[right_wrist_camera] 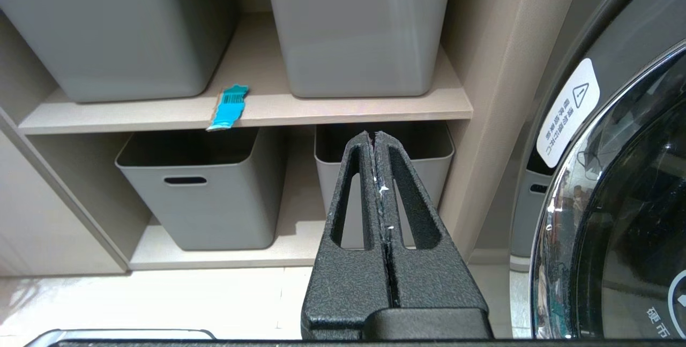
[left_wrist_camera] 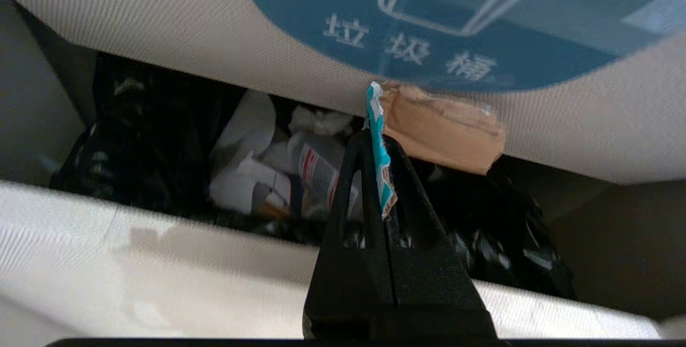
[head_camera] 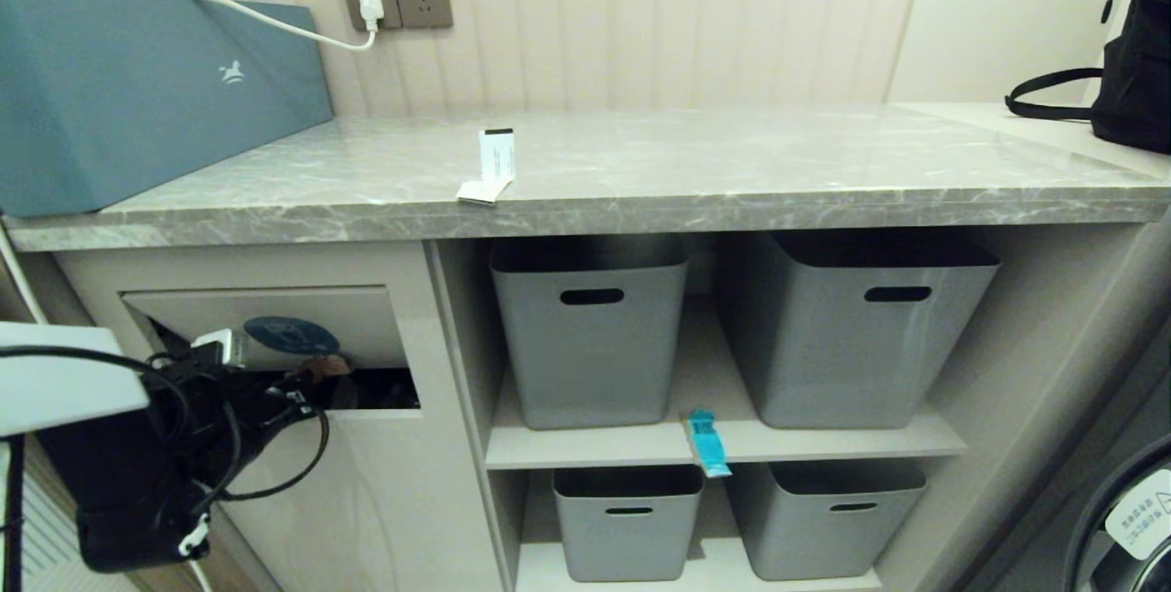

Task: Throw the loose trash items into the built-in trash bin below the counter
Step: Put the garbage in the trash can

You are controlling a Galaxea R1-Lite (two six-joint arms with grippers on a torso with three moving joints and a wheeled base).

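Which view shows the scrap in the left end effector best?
The left wrist view: the left end effector is shut on a tan cardboard piece with a teal edge, at the built-in trash bin flap. The head view shows only a brown speck at the flap opening. The right wrist view misses it.

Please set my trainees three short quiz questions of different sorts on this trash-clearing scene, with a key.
1. True or false: the white paper strip lies on the counter.
2. The teal wrapper lies: A on the counter; B on a shelf; C on the floor.
3. Fill in: at the bin flap, the left gripper is shut on the ___.
Key: 1 true; 2 B; 3 tan cardboard piece.
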